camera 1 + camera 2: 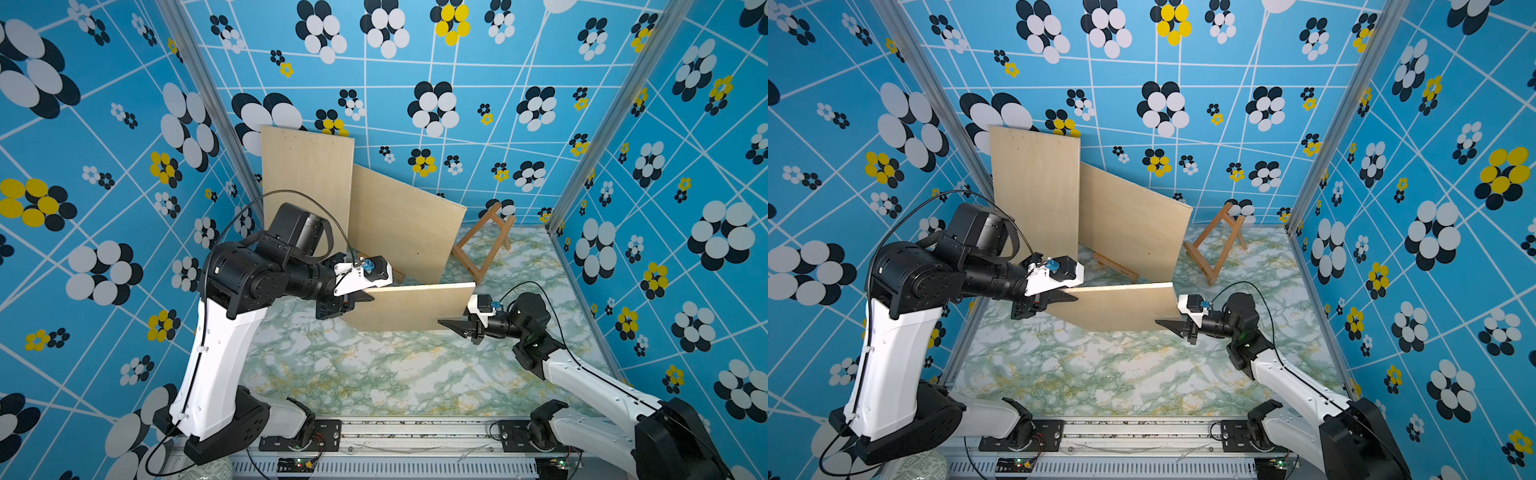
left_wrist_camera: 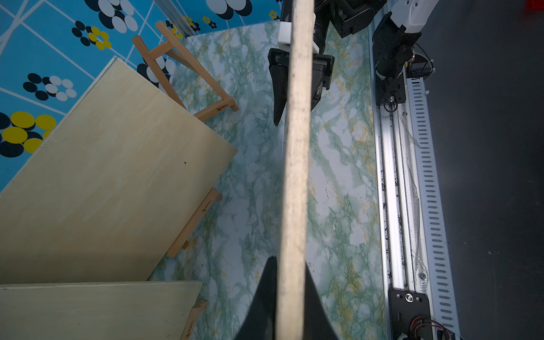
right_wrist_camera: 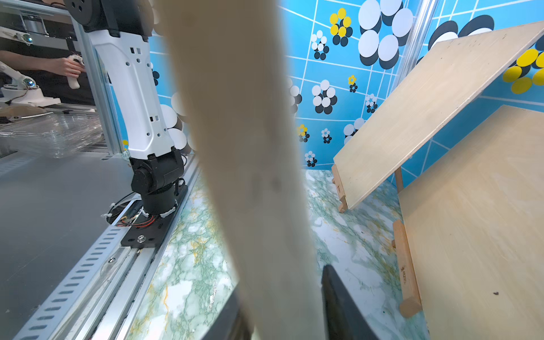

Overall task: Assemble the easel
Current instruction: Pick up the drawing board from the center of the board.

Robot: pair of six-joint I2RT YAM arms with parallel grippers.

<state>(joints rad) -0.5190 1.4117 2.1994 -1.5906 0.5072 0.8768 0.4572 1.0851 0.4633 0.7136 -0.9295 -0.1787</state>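
A pale wooden board (image 1: 411,307) (image 1: 1121,307) hangs level above the marbled table. My left gripper (image 1: 361,297) (image 2: 290,262) is shut on its left end. My right gripper (image 1: 451,320) (image 3: 279,282) straddles the right end of the board (image 3: 244,147), and a thin gap shows beside one finger (image 3: 332,282), so it is open. A bare wooden easel (image 1: 484,241) (image 2: 182,67) stands at the back right. Two more boards, one upright (image 1: 307,183) and one tilted (image 1: 403,224), lean on easels at the back left, where a ledge (image 2: 194,222) shows.
Blue flowered walls (image 1: 124,166) close in the left, back and right sides. A metal rail (image 1: 415,432) with both arm bases runs along the front edge. Bare marbled table (image 1: 374,374) lies in front of the held board.
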